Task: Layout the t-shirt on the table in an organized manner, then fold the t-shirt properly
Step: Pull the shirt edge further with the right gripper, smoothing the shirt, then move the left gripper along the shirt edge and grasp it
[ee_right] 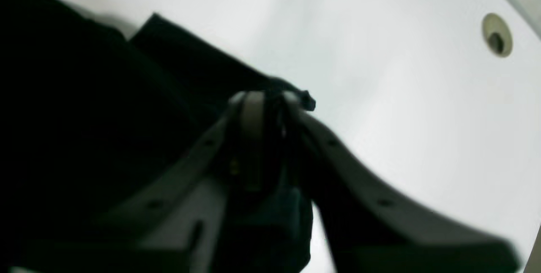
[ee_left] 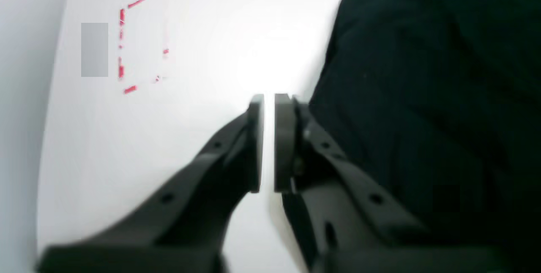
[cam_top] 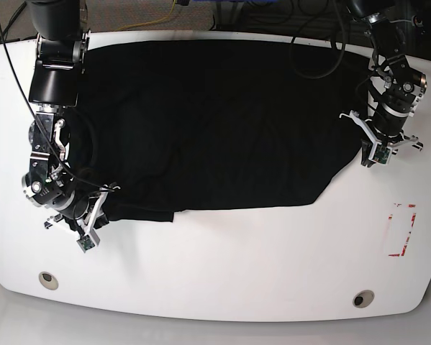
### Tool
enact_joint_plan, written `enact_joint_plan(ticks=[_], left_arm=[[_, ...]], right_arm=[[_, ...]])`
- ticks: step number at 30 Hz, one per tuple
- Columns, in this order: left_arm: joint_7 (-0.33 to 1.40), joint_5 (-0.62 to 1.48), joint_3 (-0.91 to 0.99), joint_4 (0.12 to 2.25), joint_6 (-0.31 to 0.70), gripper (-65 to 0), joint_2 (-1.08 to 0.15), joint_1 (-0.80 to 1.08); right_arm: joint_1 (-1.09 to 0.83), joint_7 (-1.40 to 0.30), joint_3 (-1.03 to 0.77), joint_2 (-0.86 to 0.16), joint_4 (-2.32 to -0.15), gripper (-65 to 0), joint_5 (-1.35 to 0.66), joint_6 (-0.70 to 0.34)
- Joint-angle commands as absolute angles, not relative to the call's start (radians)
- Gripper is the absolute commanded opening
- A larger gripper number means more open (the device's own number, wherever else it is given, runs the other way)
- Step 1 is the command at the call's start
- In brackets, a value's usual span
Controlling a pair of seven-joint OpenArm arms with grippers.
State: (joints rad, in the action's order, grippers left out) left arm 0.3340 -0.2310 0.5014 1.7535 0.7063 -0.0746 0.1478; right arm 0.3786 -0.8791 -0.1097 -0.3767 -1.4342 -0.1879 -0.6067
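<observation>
I work in a robotics lab: my two arms are mounted at a glossy white worktop [cam_top: 215,287], cables [cam_top: 316,43] trailing behind.

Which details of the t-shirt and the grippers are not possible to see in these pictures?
- t-shirt: collar, lettering and print cannot be found in the base view; the black cloth shows no detail.
- right gripper: in the right wrist view, blur and dark cloth hide whether the fingertips pinch the cloth.
- left gripper: its tips are blurred in the left wrist view; contact with the table is unclear.
</observation>
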Motion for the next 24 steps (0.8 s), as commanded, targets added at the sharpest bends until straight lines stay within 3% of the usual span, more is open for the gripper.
enact_joint_plan(ticks=[1, 4, 5, 7, 13, 15, 24], left_arm=[[0.383, -0.217, 0.495, 1.773, 0.698, -52.3, -0.085, 0.097], [0.446, -0.216, 0.492, 1.774, 0.698, -37.5, -0.085, 0.064], [0.452, -0.216, 0.492, 1.774, 0.698, -34.9, -0.085, 0.058], [0.473, -0.216, 0.493, 1.774, 0.698, -23.6, -0.085, 0.028], [0.536, -0.213, 0.493, 1.773, 0.698, -2.6, -0.084, -0.041], [0.561, -0.211, 0.493, 1.765, 0.698, 0.0, -0.082, -0.07], [0.568, -0.203, 0.496, 1.633, 0.698, 0.0, -0.044, -0.166]], right_arm=[[0.392, -0.858, -0.12, -0.397, -1.451, -43.7, -0.194, -0.602], [0.378, -0.858, -0.12, -0.397, -1.461, -33.1, -0.194, -0.602], [0.375, -0.858, -0.12, -0.397, -1.466, -31.9, -0.194, -0.602], [0.366, -0.858, -0.116, -0.397, -1.478, -28.2, -0.194, -0.602], [0.349, -0.858, -0.114, -0.395, -1.486, -28.0, -0.196, -0.605], [0.348, -0.858, -0.114, -0.395, -1.486, -28.0, -0.197, -0.607], [0.326, -0.857, -0.114, -0.394, -1.486, -28.0, -0.199, -0.607]])
